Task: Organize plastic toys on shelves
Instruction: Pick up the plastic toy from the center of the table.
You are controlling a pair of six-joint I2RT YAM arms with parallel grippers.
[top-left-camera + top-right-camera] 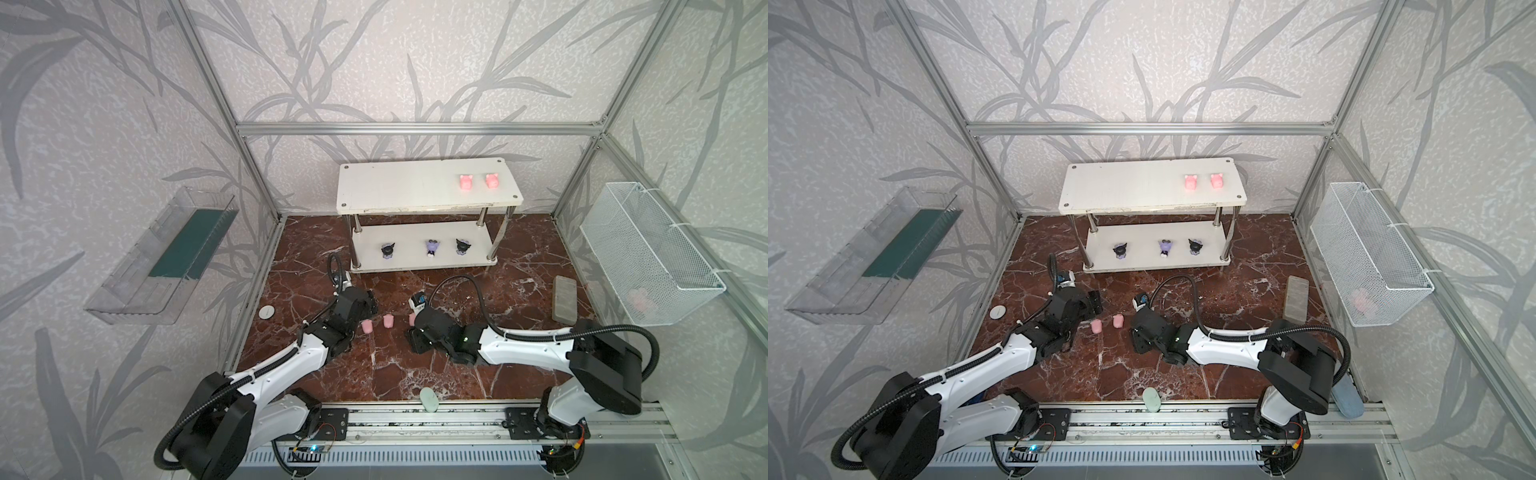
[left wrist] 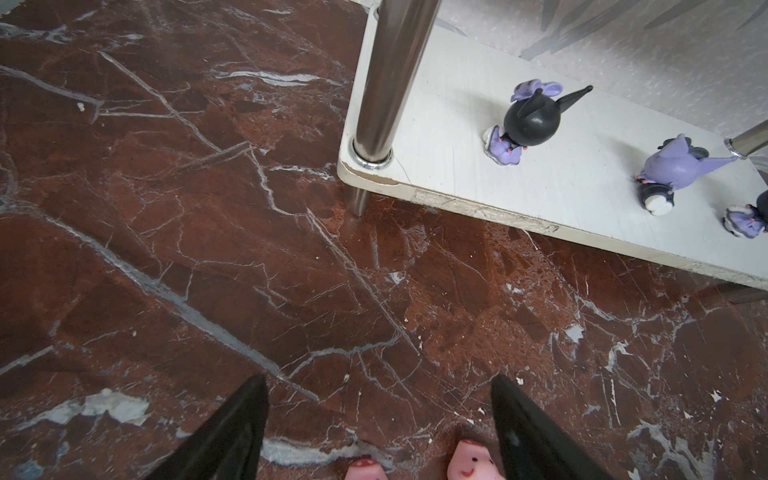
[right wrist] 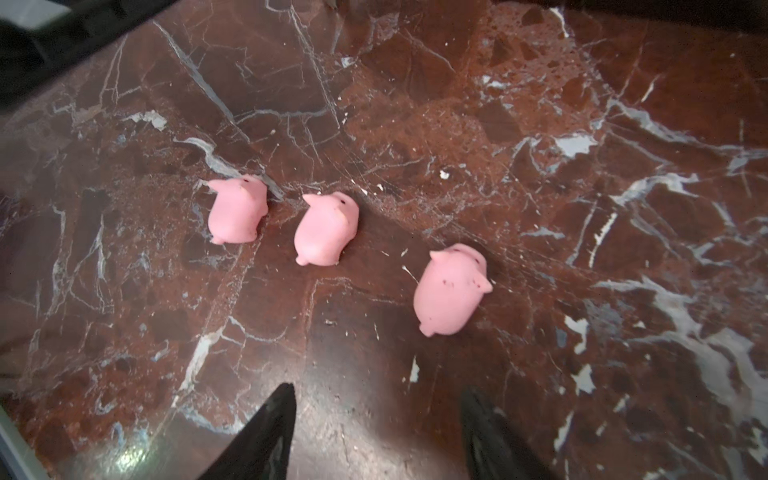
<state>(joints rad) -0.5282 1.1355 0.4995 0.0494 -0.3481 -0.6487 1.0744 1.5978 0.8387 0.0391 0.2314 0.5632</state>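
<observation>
The shelves (image 1: 415,191) stand at the back, a white two-tier rack. Two pink pigs (image 1: 466,182) sit on its top board. Its lower board (image 2: 457,166) carries two black-and-lilac figurines (image 1: 388,250) and a purple one (image 1: 433,248) between them. Three more pink pigs (image 3: 321,227) lie in a row on the marble floor between the arms. My left gripper (image 2: 379,379) is open and points toward the rack, with two pigs (image 2: 471,459) showing low between its fingers. My right gripper (image 3: 378,388) is open and empty, just short of the nearest pig (image 3: 451,291).
A white disc (image 1: 267,311) lies by the left wall. A pale green oval (image 1: 429,400) rests at the front rail and a grey block (image 1: 564,298) at the right. A wire basket (image 1: 648,257) hangs on the right wall, a clear tray (image 1: 162,253) on the left.
</observation>
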